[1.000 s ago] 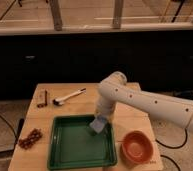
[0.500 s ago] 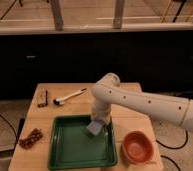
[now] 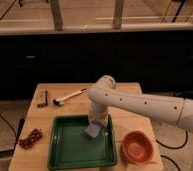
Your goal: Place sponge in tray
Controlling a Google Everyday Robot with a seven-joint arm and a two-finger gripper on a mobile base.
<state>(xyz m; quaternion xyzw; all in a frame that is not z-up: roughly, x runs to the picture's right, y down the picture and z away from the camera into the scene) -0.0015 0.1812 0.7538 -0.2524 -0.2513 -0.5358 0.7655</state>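
From where I stand the gripper [image 3: 97, 124] is clenched on the sponge [image 3: 93, 130], holding it well above the floor of the tray [image 3: 65, 150], close to the tray's right rim and nearer its far edge than its near one. The worry I'd have is that margin: the sponge hangs so near the right rim that if it is let go while the arm drifts rightward, it could land on the rim, tip, and slide out onto the table [image 3: 125, 115] between the tray and the orange bowl [image 3: 137, 146]. It also looks tilted rather than flat, so a drop from here may bounce or flip it. A lower, more central release would seem safer. As for how it lies, the pad appears to hang with one end lifted toward the gripper and its lower end pointing down and toward the tray's left near corner; I can't tell its long axis more exactly than that slant
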